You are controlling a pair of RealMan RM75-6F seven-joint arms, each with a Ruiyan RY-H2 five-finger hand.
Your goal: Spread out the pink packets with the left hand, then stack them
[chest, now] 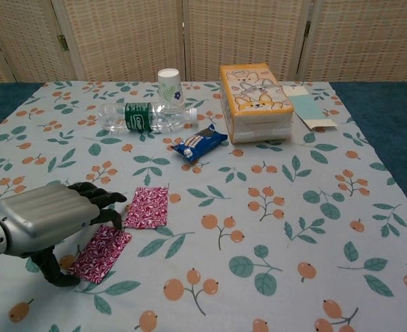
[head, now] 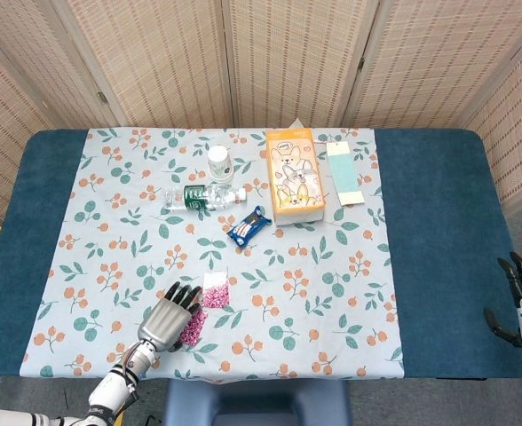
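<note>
Two pink patterned packets lie apart on the leafy tablecloth near the front left. One packet lies flat and free. The nearer packet sits partly under my left hand, whose dark fingers curl down at its far edge with the thumb down beside it. Whether the fingers touch the packet is hard to tell. My right hand hangs off the table's right edge, fingers apart, holding nothing.
Further back are a lying water bottle, a paper cup, a blue snack pack, an orange tissue box and a pale green card. The cloth stretches to the right of the packets.
</note>
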